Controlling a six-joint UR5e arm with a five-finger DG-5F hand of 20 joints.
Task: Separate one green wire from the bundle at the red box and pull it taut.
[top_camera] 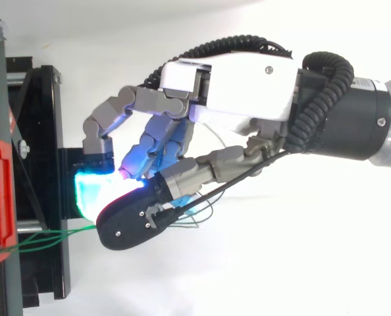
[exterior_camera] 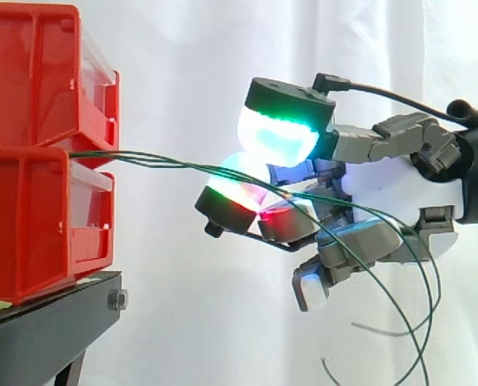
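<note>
I am looking first at the slack tails (exterior_camera: pixel 420 322) of the green wires, which are hanging nearest me in the side view, looping loosely below the robot hand (exterior_camera: pixel 400 201) because nothing is holding them beyond it. The robot hand is reaching in from the right with its fingers curled, and its glowing pads (exterior_camera: pixel 278 135) are closing from above and below on the strands, so I am reading it as pinching the green wires (exterior_camera: pixel 166 163) rather than resting open. I am not able to tell whether one strand or several are lying between the pads. From that pinch the wires are running leftward, nearly level, to the seam between the two stacked red bins (exterior_camera: pixel 30 80), where they are anchored. At least two strands are fanning apart slightly along that span, so I am judging the separation as unfinished and the line as not quite taut. The bins are sitting on the black stand (exterior_camera: pixel 46 322), and the white curtain (exterior_camera: pixel 183 48) is hanging behind everything.
</note>
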